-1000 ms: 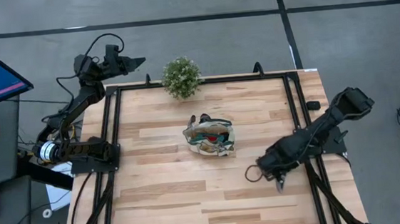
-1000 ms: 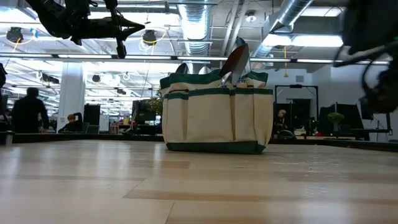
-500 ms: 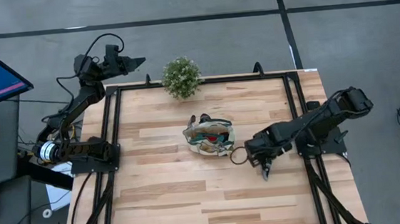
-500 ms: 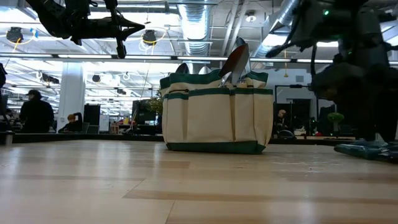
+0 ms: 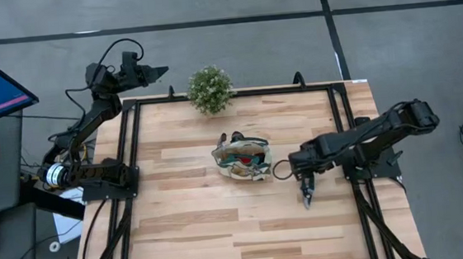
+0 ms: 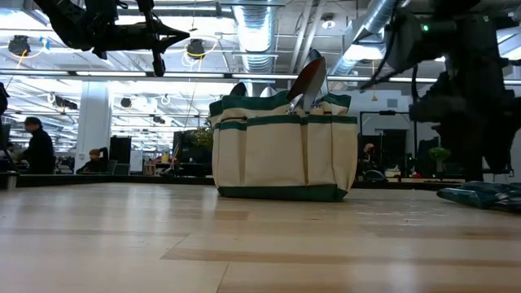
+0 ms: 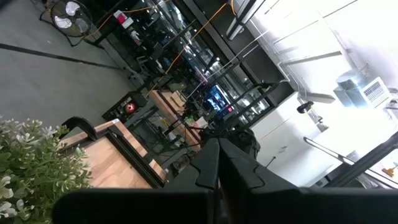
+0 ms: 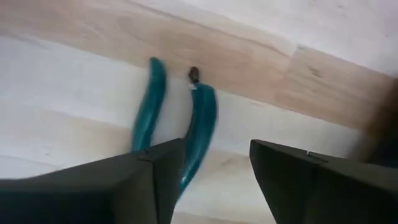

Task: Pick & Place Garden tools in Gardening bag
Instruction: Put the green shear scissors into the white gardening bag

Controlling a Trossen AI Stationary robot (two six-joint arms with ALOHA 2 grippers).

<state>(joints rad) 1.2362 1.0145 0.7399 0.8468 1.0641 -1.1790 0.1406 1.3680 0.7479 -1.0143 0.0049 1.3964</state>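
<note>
- Right claw right of centre, fingers spread, empty; teal pruning shears on the worktop just beyond them
- Gardening bag mid-frame
- Claw has shifted toward the bag since earlier

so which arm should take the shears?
Right. Its gripper hangs over the teal shears, jaws open; the left gripper is parked past the table's far-left corner.

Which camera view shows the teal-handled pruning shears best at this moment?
The right wrist view: both teal handles of the pruning shears lie on the wood, seen past the open right claw. The low view shows them only as a flat teal shape at the table's right edge. In the high view the arm partly hides them; the left wrist view misses them.
</note>
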